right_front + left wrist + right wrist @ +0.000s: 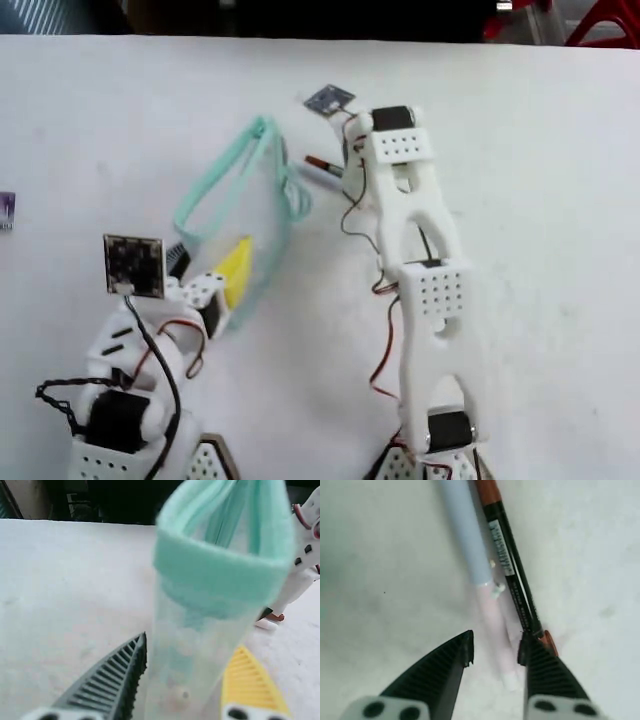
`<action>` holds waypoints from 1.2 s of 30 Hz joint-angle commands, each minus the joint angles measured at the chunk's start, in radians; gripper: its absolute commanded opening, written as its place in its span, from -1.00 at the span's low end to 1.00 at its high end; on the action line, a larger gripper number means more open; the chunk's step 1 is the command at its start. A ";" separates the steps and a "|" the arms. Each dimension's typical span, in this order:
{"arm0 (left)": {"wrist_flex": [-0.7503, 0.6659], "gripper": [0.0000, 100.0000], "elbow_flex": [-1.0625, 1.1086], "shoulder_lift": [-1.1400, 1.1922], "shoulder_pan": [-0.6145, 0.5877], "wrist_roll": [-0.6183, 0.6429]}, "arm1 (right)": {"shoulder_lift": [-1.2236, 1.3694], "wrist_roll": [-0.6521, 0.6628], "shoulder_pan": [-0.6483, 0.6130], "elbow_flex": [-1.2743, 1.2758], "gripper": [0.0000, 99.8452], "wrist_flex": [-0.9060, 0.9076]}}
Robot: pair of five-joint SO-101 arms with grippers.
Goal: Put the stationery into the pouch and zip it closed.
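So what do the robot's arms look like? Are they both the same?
Nearly. The left arm and right arm are both white plastic with grids of little holes, black motors, and thin red and black cables. The left one's ribbed jaws are one dark grey, one yellow, and it carries a square dark camera circuit board. The right one's ribbed jaws are both dark.

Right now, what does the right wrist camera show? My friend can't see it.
The right gripper is open over a pale pen with a blue-grey cap. A black pen with reddish-brown ends lies beside it on the white table.
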 commanded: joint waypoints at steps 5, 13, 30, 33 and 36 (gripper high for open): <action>-0.044 -0.51 -0.009 -0.008 -0.002 0.008 | 0.048 0.023 -0.001 -0.055 -0.85 0.001; -0.044 -0.51 -0.009 -0.008 -0.002 0.008 | 0.085 0.025 -0.002 -0.054 -0.85 -0.013; -0.044 -0.51 -0.009 -0.008 -0.002 0.008 | -0.228 0.017 0.102 -0.054 -0.96 0.143; -0.044 -0.51 -0.009 -0.008 -0.002 0.008 | -0.363 0.015 0.096 0.008 -0.96 0.143; -0.044 -0.51 -0.009 -0.008 -0.002 0.008 | -0.518 -0.002 0.076 0.106 -0.96 0.143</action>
